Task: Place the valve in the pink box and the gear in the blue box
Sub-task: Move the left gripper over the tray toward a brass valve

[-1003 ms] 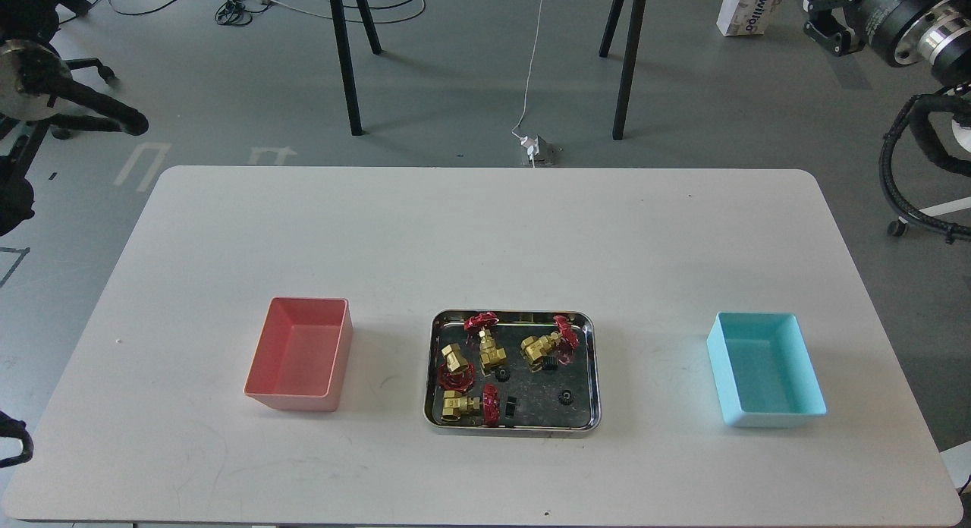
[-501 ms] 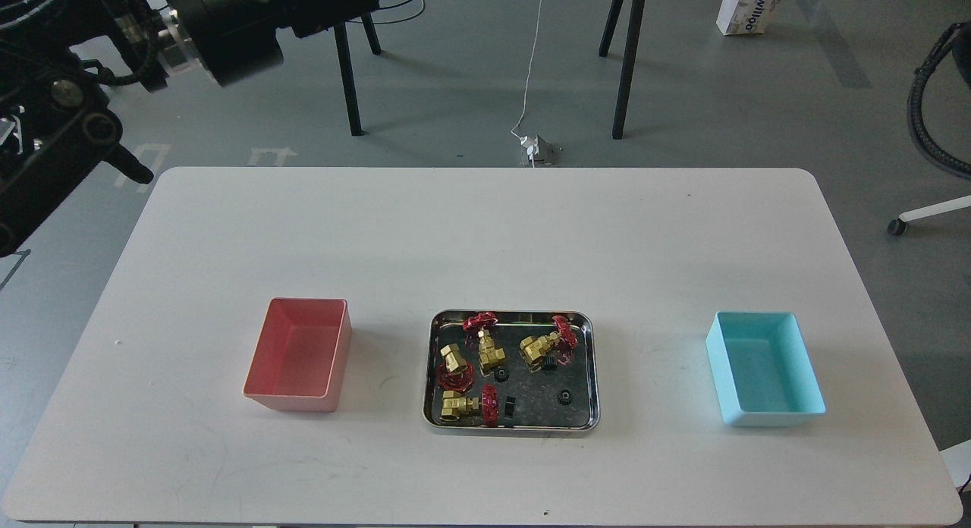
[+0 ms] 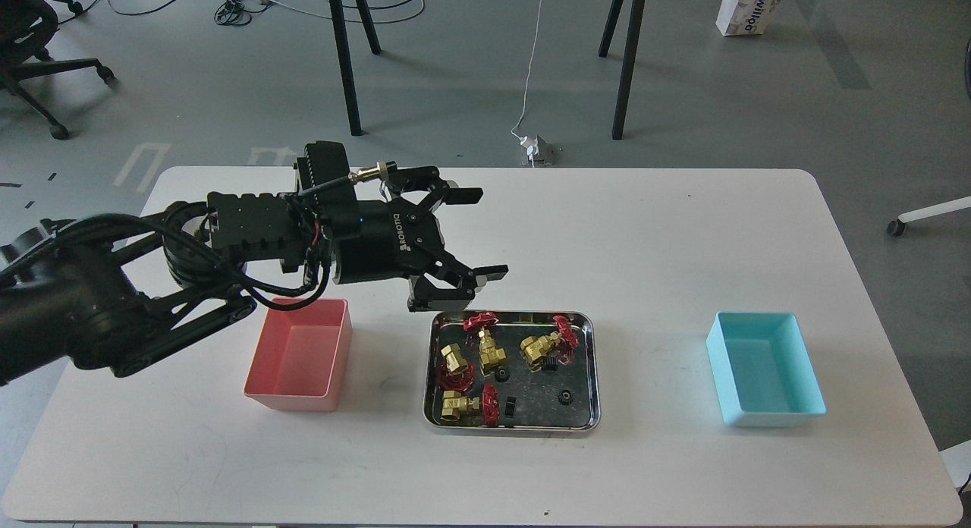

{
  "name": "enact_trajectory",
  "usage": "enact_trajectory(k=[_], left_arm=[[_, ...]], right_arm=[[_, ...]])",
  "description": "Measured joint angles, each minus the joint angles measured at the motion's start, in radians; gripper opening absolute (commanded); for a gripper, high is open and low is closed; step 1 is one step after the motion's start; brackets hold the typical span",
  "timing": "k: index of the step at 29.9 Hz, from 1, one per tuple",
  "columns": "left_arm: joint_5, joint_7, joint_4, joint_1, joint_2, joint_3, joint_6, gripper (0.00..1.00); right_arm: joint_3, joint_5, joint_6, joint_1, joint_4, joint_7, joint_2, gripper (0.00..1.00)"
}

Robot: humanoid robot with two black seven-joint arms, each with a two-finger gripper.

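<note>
A shiny steel tray (image 3: 592,365) sits at the middle of the white tabletop (image 3: 607,232), with the pink box (image 3: 334,361) to its left and the blue box (image 3: 724,376) to its right, each well apart from the tray. Both boxes show only their bare floors.

The tray holds four brass valves with red handwheels. One valve (image 3: 485,338) lies near the tray's far rim with its wheel toward that rim; a second valve (image 3: 548,347) lies toward the far right, its wheel against the right side. A third valve (image 3: 455,365) lies at the left with its wheel turned toward the near side, and a fourth valve (image 3: 469,404) lies in the near left corner with its wheel on edge to the right.

Small black gears are scattered among them: one gear (image 3: 564,396) lies alone on the tray floor toward the near right, another gear (image 3: 501,374) sits just beside the middle valve, and a dark piece (image 3: 510,407) next to the fourth valve is probably a gear on edge, though it is too small to be sure.

The left hand (image 3: 476,234) reaches in from the left above the tabletop, just beyond the tray's far left corner. Its fingers (image 3: 463,196) are spread wide apart, gripping nothing. The right hand is out of view.
</note>
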Motion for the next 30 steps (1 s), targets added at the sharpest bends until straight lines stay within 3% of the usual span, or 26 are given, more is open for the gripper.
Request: enact_trajectory(k=[9,15,24,30], left_arm=[[0.0,0.015,0.102,0.054,-0.062,0.108,-0.01,1.0],[0.0,0.017,0.225,0.077,-0.148,0.122,-0.015,1.0],[0.0,0.019,0.316,0.14,-0.216,0.145,-0.022,0.99],[0.0,0.019,0.365,0.142,-0.258,0.145,-0.022,0.89]], right_arm=[[0.0,0.0,0.0,0.007,0.001,0.0,-0.005,0.99],[0.001,0.0,0.0,0.01,-0.002,0.0,0.003,0.99],[0.002,-0.002,0.0,0.012,-0.003,0.0,0.006,0.99],[0.0,-0.003,0.0,0.005,-0.005,0.0,0.006,0.99]])
